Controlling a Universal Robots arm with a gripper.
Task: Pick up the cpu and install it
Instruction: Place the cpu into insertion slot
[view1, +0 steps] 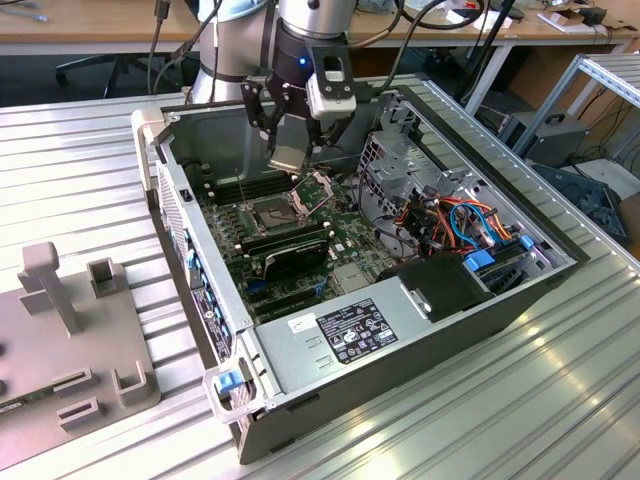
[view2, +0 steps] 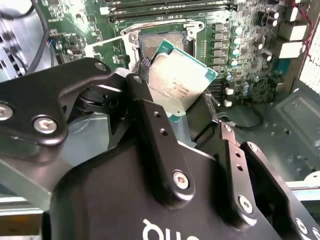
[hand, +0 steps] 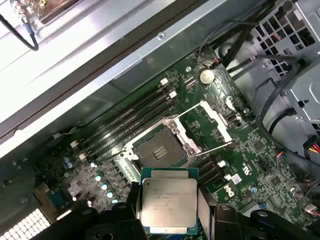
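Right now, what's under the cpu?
The cpu, held by the gripper, hangs above the board; the empty socket shows below it. The cpu covers its own underside and some board.

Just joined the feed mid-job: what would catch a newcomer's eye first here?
The gripper stands out first, holding the cpu by its edges above the open computer case. In the first wrist view the empty socket lies on the motherboard below the chip, its metal frame swung open. Orange and blue cables crowd the case toward the exterior view's right.
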